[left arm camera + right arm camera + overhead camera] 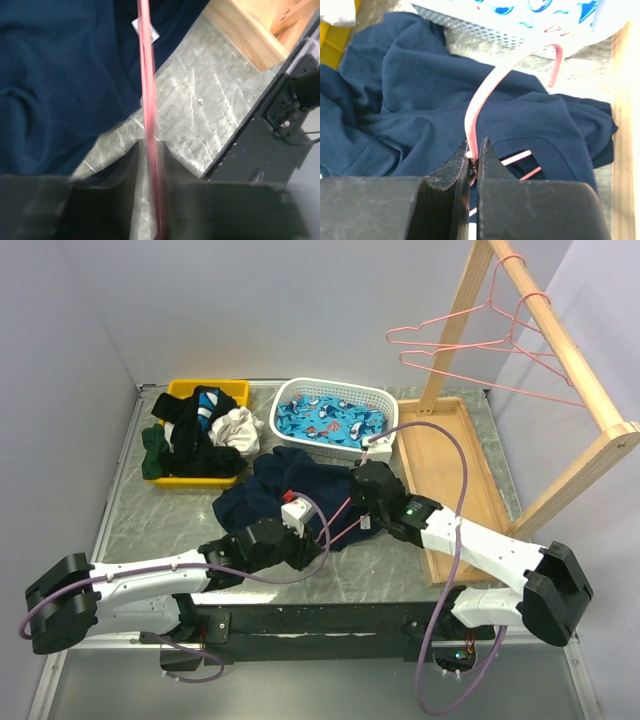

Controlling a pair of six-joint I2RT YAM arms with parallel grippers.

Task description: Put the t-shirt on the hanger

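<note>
The dark navy t-shirt [270, 490] lies crumpled on the table's middle. It also shows in the left wrist view [60, 75] and the right wrist view [405, 85]. A pink wire hanger [338, 530] lies partly inside it. My left gripper [297, 512] is slightly open around a straight run of the hanger wire [147, 75], near the shirt's white label [146, 29]; in its wrist view the gripper [149, 149] sits above the table. My right gripper [358, 502] is shut on the hanger's neck [475, 115] below the curved hook [555, 65]; its gripper [477, 147] is just above the collar opening, where two wire arms [517, 159] show.
A yellow bin [220, 390] of mixed clothes stands at the back left. A white basket [385, 400] with whale-print fabric is behind the shirt. A wooden rack [560, 350] with a tray base [450, 470] stands on the right, with two more pink hangers [470, 345] on its rail.
</note>
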